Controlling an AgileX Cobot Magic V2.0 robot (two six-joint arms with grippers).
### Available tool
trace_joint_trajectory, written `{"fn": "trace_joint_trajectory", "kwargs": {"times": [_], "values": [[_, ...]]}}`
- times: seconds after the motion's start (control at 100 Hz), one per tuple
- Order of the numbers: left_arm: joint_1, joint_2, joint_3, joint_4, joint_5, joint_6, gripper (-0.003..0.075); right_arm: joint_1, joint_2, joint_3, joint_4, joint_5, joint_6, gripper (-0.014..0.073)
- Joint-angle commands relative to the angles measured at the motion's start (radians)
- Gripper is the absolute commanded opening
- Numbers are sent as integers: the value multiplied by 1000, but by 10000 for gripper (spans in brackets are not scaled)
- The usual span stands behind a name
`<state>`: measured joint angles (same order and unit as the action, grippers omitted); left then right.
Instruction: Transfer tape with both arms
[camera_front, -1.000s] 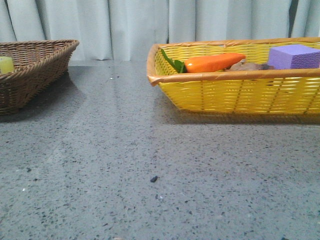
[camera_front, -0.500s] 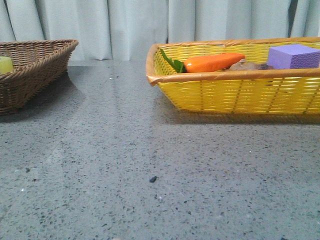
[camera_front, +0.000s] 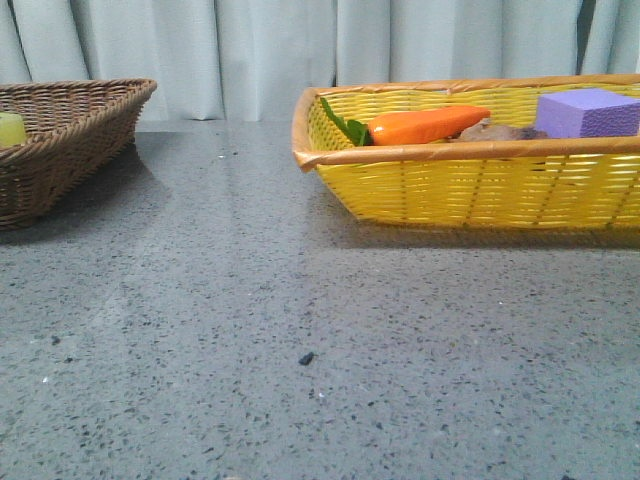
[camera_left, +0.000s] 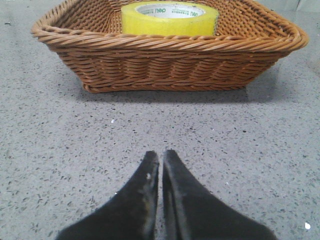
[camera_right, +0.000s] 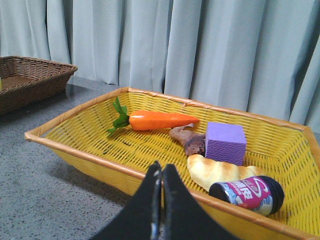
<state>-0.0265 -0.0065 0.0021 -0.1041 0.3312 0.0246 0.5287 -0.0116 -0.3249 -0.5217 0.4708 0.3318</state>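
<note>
- The tape (camera_left: 170, 19) lies flat in the brown wicker basket (camera_left: 170, 60), core hole facing up, so its yellow wall stands above the rim where a gripper coming down could pinch it
- The left gripper (camera_left: 160, 162) points at that basket from across bare grey table (camera_front: 300, 300), fingers pressed together with only a thin seam between them, nothing held; I judge this a waiting pose before the approach
- The right gripper (camera_right: 161, 172) is likewise closed and empty, hanging just at the near rim of the yellow basket (camera_right: 90, 155), which suggests that side is the receiving end
- The yellow basket already holds a carrot (camera_right: 157, 120), a purple block (camera_right: 225, 142), a brown lumpy object (camera_right: 187, 140), a bread-like piece (camera_right: 220, 172) and a small dark jar with a pink label (camera_right: 247, 192), leaving free floor mostly toward its left part
- Hidden or unclear: the front view shows neither arm, and only a pale yellow sliver of the tape at the frame edge; the basket wall covers the tape's lower part; its end tab is not visible; the core lettering is partly cut off; both grippers are blurred dark wedges
</note>
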Motion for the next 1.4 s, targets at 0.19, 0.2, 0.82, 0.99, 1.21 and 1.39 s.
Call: {"fn": "trace_joint_trajectory", "kwargs": {"times": [0.19,0.2,0.82,0.99,1.21,1.39], "values": [[1,-29,10,-7,-48,-12,-20,-7,-19,-25,-31,-64,2,-56],[1,-29,10,-7,-48,-12,-20,-7,-19,-25,-31,-64,2,-56],[1,-29,10,-7,-48,-12,-20,-53,-19,-25,-33,-76,2,-56],[1,-29,10,-7,-48,-12,-21,-161,-19,-3,104,-245,-113,-56],[1,-29,10,-7,-48,-12,-21,-349,-19,106,500,-561,-408,-56],[1,-29,10,-7,-48,-12,-20,-452,-19,190,532,-604,-411,-56]]}}
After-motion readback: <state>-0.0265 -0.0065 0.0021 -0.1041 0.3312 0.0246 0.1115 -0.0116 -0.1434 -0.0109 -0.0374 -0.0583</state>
